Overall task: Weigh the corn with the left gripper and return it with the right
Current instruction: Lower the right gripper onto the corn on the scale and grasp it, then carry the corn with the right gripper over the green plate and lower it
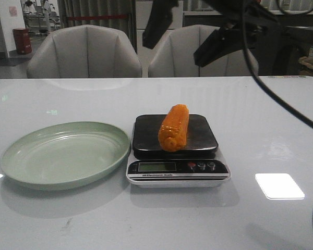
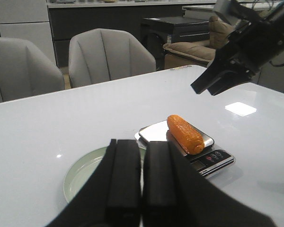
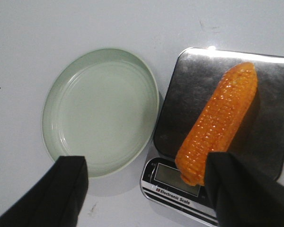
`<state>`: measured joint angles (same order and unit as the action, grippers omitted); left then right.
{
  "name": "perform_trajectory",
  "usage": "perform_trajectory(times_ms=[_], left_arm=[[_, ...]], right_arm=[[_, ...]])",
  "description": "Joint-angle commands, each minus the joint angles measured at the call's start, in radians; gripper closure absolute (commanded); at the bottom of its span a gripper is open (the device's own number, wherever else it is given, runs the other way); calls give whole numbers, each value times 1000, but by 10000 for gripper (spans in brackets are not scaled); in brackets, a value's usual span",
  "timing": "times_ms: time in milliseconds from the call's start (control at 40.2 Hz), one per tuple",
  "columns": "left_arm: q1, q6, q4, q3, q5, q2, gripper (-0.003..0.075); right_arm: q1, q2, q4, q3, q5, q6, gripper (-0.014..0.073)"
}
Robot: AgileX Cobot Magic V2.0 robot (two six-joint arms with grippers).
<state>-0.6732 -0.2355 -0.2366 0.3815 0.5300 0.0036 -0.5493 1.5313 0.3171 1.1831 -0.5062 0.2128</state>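
Observation:
The orange-yellow corn lies lengthwise on the dark platform of the small scale; it also shows in the left wrist view and the right wrist view. My right gripper hangs high above the scale, open and empty, its fingers spread wide. It shows in the left wrist view well above the corn. My left gripper is shut and empty, drawn back over the near side of the table, away from the scale. It is out of the front view.
A pale green plate sits empty on the white table left of the scale, seen too in the right wrist view. Two grey chairs stand behind the far table edge. A black cable hangs across the right.

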Motion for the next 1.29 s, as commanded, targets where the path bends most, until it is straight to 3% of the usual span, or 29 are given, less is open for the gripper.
perform_trajectory(times_ms=[0, 249, 348, 697, 921, 995, 1169, 1269], left_arm=[[-2, -4, -7, 26, -82, 13, 606], [-2, -4, -7, 26, -82, 13, 606], [-2, -4, -7, 26, -82, 13, 606], [-2, -4, -7, 26, -82, 13, 606], [-2, -4, -7, 26, -82, 13, 606], [-2, -4, -7, 26, -82, 13, 606], [-2, -4, -7, 26, -82, 13, 606], [-2, -4, -7, 26, -82, 13, 606]], right_arm=[[-1, 34, -57, 103, -16, 80, -12], [-49, 198, -379, 293, -211, 429, -12], [-54, 253, -429, 355, -302, 515, -12], [-59, 418, -424, 482, -489, 561, -12], [-80, 479, -417, 502, -502, 560, -3], [-85, 487, -414, 502, -502, 560, 50], [-87, 485, -409, 509, -506, 551, 287], [-89, 485, -403, 536, -530, 524, 374]])
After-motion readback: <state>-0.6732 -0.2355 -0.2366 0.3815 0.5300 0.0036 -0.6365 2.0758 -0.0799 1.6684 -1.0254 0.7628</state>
